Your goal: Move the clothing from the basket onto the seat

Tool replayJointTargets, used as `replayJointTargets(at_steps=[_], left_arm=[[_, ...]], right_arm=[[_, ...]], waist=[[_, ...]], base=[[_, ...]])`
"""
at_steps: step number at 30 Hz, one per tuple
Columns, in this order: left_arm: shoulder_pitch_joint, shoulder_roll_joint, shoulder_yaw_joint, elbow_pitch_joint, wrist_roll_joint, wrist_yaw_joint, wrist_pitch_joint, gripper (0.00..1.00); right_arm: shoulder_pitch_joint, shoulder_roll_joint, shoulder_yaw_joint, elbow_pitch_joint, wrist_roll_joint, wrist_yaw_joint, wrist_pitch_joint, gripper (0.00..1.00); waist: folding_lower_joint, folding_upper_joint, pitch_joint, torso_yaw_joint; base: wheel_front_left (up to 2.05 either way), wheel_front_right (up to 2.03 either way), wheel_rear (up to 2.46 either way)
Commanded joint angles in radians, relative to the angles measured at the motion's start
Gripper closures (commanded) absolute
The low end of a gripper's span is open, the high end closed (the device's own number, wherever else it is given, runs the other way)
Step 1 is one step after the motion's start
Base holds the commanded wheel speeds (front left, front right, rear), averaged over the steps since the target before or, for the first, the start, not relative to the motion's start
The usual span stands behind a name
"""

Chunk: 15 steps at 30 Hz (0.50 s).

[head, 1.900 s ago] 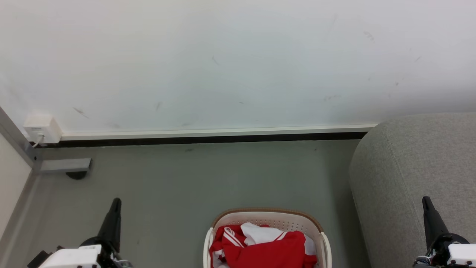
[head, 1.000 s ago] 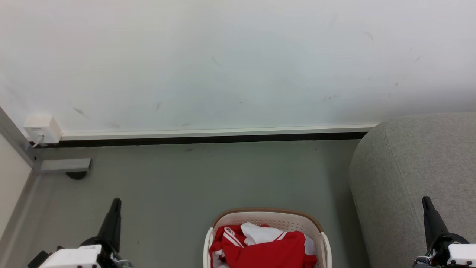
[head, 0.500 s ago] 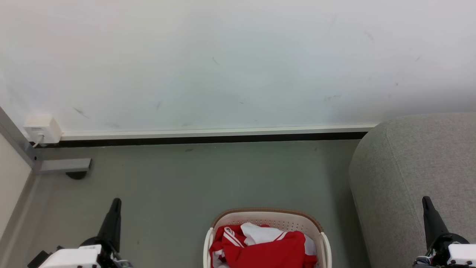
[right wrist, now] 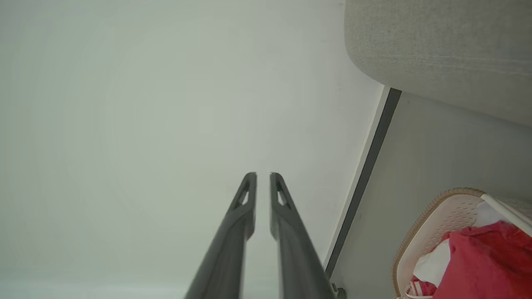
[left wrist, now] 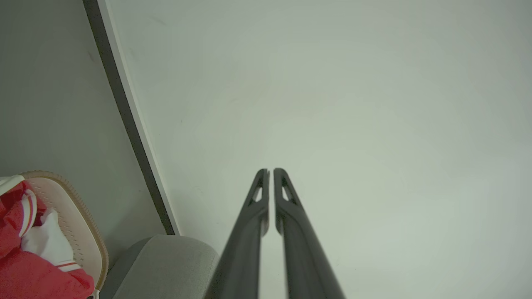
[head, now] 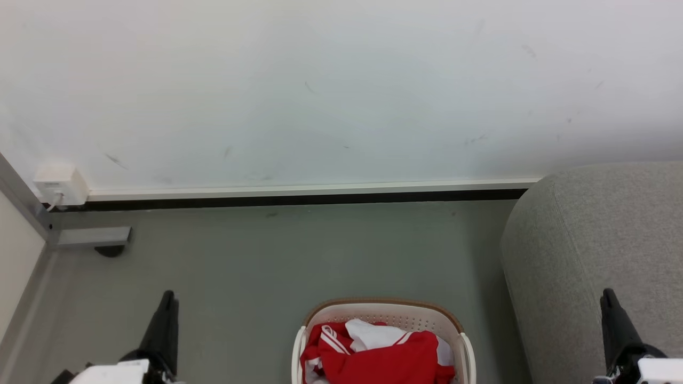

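Step, as I read it: first reach into the basket (head: pixel 384 308); nothing has been lifted yet.

Left gripper (head: pixel 169 296) sits at 7 o'clock in the head view, and right gripper (head: pixel 605 293) at 5 o'clock. Both are off to the sides of the basket, not over it. In the wrist views each pair of fingers shows only a thin slit between the tips, so the jaws are just starting to open, with nothing in them.

- **Basket:** at 6 o'clock on the grey floor (head: pixel 299 250), cut off by the bottom edge.
- **Contents:** the clothing (head: pixel 389 357), a rumpled red pile with white stripes at its 9 o'clock side and a white panel (head: pixel 371 333) toward the far wall. It fills the part I can see. I can't tell the piece count.
- **Sofa:** (head: pixel 597 240) at 3 to 4 o'clock, just beside the basket, with nothing on the part in view.

How I'd do it:
- Tilt the head down first, since most of the pile is out of frame.
- Use the right arm, which is on the sofa side.
- Spread the fingers wide before going down.
- Come in from above on a raised red fold, not the flat white panel.
- Keep the tips off the perforated wall and brown rim.
- Lift straight up until the hem clears the rim, or the basket may drag or tip.
- Then swing toward 3 o'clock.
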Motion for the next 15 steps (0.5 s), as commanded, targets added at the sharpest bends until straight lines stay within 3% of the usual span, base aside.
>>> replayJointTargets(at_steps=[1, 10, 15], left_arm=[[0.009, -0.003, -0.003, 0.01, 0.001, 0.0, -0.002, 0.0], [0.0, -0.002, -0.052, 0.025, 0.022, 0.0, -0.049, 0.0], [-0.004, -0.001, -0.07, 0.036, 0.067, 0.0, -0.072, 0.0]], right_arm=[[0.009, 0.004, 0.002, 0.008, -0.001, 0.0, -0.002, 0.0], [0.031, 0.002, 0.012, -0.011, -0.053, 0.0, -0.048, 0.0], [0.04, 0.002, 0.021, -0.028, -0.159, 0.0, -0.072, 0.0]], waist=[[0.0, 0.0, 0.0, 0.0], [0.0, 0.0, 0.0, 0.0], [0.0, 0.0, 0.0, -0.001]], base=[[0.0, 0.0, 0.0], [0.0, 0.0, 0.0], [0.0, 0.0, 0.0]])
